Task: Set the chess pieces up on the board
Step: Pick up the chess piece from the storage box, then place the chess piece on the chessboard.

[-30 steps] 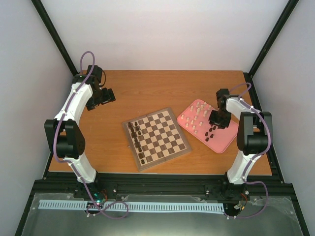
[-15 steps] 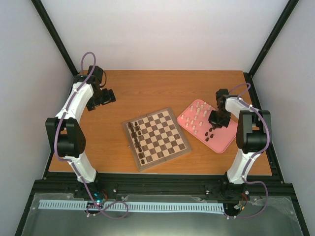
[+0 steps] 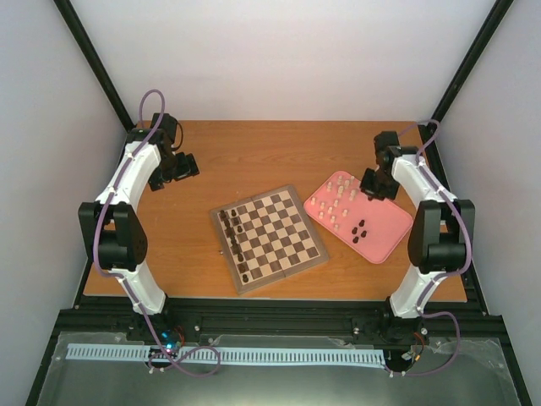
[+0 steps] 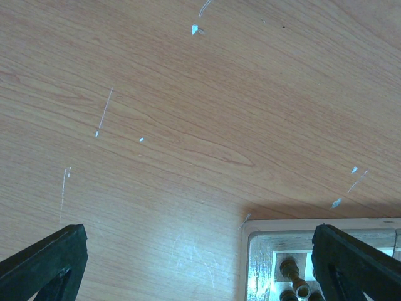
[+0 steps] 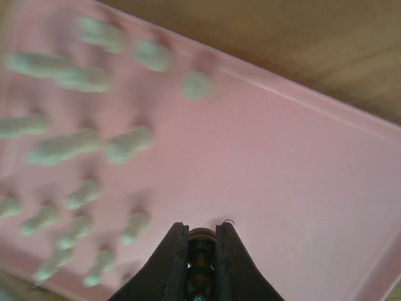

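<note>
The wooden chessboard point(image 3: 270, 238) lies mid-table with several dark brown pieces point(image 3: 233, 227) along its left side. The pink tray point(image 3: 385, 216) to its right holds several cream pieces point(image 3: 338, 199) and a few dark pieces point(image 3: 360, 228). My right gripper point(image 3: 376, 184) is raised over the tray's far side, shut on a dark brown chess piece point(image 5: 202, 248) held between its fingers point(image 5: 172, 254); blurred cream pieces point(image 5: 69, 147) lie below. My left gripper point(image 3: 179, 165) is open over bare table at the far left; its fingers point(image 4: 47, 257) are wide apart, with the board's corner point(image 4: 257, 241) off to the right.
Black frame posts stand at both back corners. The table's right edge runs close to the right of the pink tray point(image 5: 301, 182). Bare wood lies between the left gripper and the board.
My right gripper has lifted from among the dark pieces on the tray and moved toward the tray's far side, holding a dark piece. The left arm has not moved.
</note>
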Robot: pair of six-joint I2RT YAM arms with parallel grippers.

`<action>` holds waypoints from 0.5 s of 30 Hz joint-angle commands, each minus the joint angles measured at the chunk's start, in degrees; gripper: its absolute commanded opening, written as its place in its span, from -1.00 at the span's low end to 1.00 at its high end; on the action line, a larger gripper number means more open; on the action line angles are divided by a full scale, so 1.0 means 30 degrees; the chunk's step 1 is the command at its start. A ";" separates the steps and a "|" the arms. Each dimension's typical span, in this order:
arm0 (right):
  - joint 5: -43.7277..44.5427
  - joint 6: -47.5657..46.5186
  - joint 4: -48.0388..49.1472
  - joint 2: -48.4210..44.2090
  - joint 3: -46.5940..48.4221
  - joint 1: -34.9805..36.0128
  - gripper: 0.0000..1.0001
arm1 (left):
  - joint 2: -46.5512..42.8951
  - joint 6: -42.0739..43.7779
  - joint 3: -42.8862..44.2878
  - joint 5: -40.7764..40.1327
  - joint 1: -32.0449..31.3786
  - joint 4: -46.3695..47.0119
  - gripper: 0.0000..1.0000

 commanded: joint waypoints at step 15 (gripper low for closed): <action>-0.1138 0.0609 -0.3706 0.4837 0.9200 1.3593 -0.94 | -0.1129 0.0044 0.0266 -0.0289 -0.0127 -0.0010 0.99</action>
